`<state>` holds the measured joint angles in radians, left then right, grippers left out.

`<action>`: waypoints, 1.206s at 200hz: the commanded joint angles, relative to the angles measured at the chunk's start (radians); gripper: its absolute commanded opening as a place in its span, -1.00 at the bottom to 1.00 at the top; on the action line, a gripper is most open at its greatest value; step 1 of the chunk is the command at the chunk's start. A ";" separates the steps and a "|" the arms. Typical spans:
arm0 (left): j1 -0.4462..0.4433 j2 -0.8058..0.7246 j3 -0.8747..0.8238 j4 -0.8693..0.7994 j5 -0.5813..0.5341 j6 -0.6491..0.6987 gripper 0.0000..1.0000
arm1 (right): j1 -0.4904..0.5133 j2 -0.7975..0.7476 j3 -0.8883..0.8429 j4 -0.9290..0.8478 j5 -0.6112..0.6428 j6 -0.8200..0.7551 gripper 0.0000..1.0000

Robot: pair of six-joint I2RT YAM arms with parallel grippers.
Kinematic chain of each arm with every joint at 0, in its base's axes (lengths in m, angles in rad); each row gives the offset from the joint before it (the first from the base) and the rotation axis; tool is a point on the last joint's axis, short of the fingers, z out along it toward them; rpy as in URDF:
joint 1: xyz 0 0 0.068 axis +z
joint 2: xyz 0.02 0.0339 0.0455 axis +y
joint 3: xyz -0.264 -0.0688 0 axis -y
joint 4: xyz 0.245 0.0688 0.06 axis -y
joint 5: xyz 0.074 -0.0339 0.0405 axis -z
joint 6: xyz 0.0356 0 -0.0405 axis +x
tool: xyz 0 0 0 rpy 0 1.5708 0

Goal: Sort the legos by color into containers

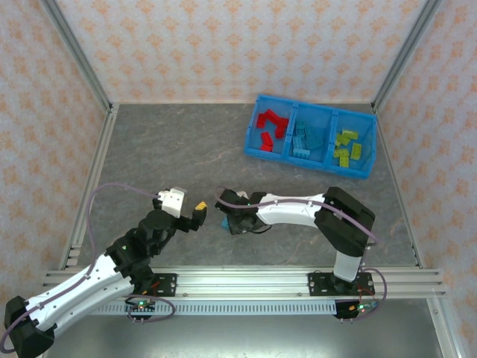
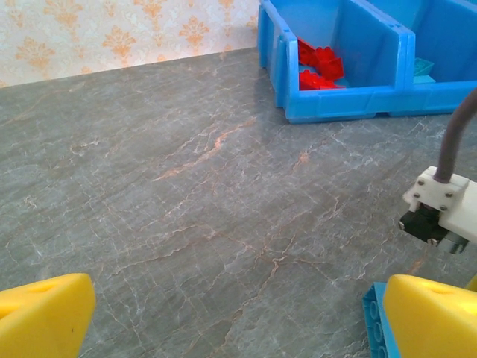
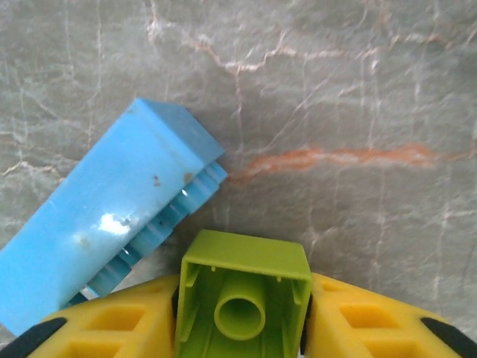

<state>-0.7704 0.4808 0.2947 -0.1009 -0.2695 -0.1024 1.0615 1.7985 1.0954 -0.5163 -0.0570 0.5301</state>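
Lime-green lego (image 3: 246,276): sits between the right gripper's fingers, hollow underside and round centre tube facing the wrist; whether it rests on the table or is lifted cannot be told.
Nearest neighbour: one blue lego (image 3: 104,224) lies on the table (image 1: 171,149), just beside the gripper's left finger and angled away from it; it is not in the grip.
Room ahead of the right gripper: bare grey marbled surface runs forward of the fingertips.
Room toward the bin: the bin (image 1: 291,133) stands well beyond the right gripper, ahead and to its right, with open table between them.
Edges: frame rails (image 1: 246,280) run along the near edge behind both arms, with posts at the corners; wallpapered walls (image 1: 246,45) close off the far side and both flanks.
Right gripper (image 3: 242,313): closed down onto the lime-green lego, both yellow fingers pressed against its sides.
Left gripper (image 2: 238,321): spread fully wide and holding nothing; the blue lego's end (image 2: 376,328) shows just beside its right finger. From overhead, its tip (image 1: 200,207) is near the right gripper (image 1: 229,221) with a small gap between them.
Held lego, appearance: small, squarish, thin-walled, bright lime.
Blue lego, appearance: longer, scuffed, studded top partly showing.
Bin contents: red legos (image 1: 270,128) in the left compartment, blue legos (image 1: 307,140) in the middle, green legos (image 1: 347,147) in the right.
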 commanded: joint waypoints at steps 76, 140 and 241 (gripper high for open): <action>0.005 -0.053 -0.010 0.044 0.205 0.044 1.00 | -0.227 -0.379 -0.190 0.047 0.052 0.080 -0.43; 0.005 -0.052 -0.006 0.029 0.138 0.021 1.00 | -0.879 -0.730 -0.171 -0.046 0.059 0.013 -0.48; 0.005 -0.035 0.000 0.011 0.095 0.026 1.00 | -1.223 -0.038 0.422 -0.137 -0.076 -0.050 0.17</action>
<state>-0.7704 0.4408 0.2928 -0.0879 -0.1398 -0.0772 -0.1581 1.7645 1.4345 -0.5728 -0.0975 0.4839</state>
